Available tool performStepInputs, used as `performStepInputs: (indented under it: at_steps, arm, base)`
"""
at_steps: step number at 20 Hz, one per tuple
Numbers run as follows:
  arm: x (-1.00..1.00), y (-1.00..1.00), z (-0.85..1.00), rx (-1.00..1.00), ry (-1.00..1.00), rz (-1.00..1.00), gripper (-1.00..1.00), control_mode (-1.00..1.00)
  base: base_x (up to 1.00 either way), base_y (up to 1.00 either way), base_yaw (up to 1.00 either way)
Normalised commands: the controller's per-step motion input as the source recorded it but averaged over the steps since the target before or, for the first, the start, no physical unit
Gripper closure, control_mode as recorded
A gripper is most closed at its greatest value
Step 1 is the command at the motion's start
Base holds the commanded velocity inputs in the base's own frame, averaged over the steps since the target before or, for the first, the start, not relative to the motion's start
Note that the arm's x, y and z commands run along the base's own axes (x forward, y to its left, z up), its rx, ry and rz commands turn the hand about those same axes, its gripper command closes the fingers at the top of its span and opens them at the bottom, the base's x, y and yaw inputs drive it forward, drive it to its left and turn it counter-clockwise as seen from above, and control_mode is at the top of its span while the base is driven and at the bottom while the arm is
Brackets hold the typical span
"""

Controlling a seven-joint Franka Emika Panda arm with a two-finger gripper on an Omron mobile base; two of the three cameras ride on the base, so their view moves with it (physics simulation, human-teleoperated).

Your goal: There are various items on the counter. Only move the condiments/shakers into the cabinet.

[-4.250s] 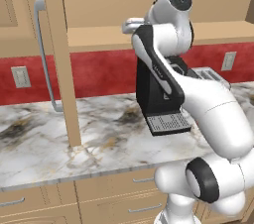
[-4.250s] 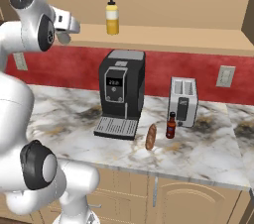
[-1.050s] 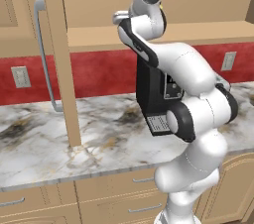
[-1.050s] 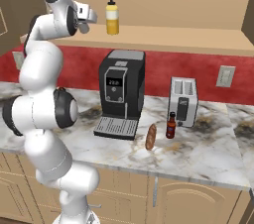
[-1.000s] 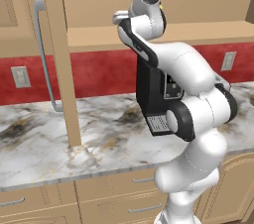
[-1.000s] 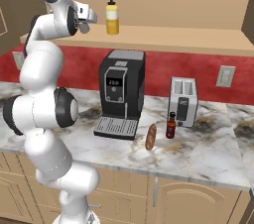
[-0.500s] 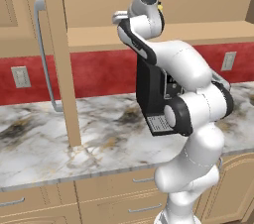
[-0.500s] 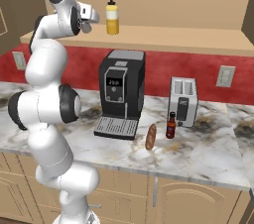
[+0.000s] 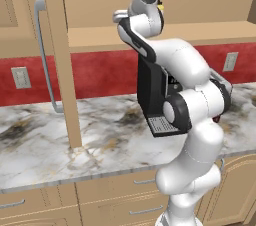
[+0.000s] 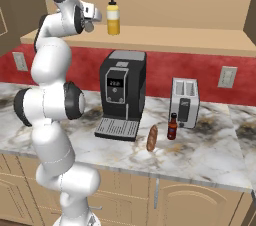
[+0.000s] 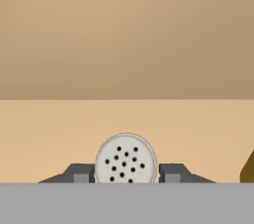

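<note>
My gripper (image 10: 93, 21) is up at the open cabinet's shelf (image 10: 170, 37), just left of the yellow squeeze bottle (image 10: 113, 16) that stands on it. In the hand view the grey shaker (image 11: 126, 159) shows its round, holed top between the two fingertips (image 11: 83, 173), which hug its sides over the tan shelf; my gripper (image 11: 126, 174) is shut on it. In the right base view the shaker (image 10: 89, 26) is a small grey shape under the hand. The dark red sauce bottle (image 10: 172, 127) and the brown sausage (image 10: 151, 138) stand on the counter (image 10: 210, 155).
A black coffee machine (image 10: 121, 92) and a silver toaster (image 10: 185, 101) stand on the counter below the shelf. The cabinet door (image 9: 56, 45) with its long grey handle (image 9: 43, 55) hangs open at the left. My own arm hides most of the toaster in the left base view.
Since four seconds ago the arm has carried the hand closer to the yellow bottle. Over the last second it has barely moved.
</note>
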Motion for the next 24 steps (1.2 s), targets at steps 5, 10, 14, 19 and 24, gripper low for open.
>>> performStepInputs:
  at_steps: [5,10,14,19,24]
  arm:
    - [0.27,0.0,-0.03,-0.01,0.0,0.0,-1.0,-1.0]
    - [0.24,0.0,-0.09,-0.03,-0.01,0.0,-1.0,-1.0]
    - [0.2,0.0,-0.04,-0.01,0.0,0.0,-1.0,-1.0]
    - [0.21,0.0,-0.03,-0.01,0.0,0.0,-1.0,-1.0]
    - [0.16,0.0,-0.06,-0.02,-0.02,0.0,-1.0,-1.0]
  base:
    - [0.0,0.0,0.0]
    - [0.0,0.0,0.0]
    - [0.0,0.0,0.0]
    - [0.0,0.0,0.0]
    - [0.0,0.0,0.0]
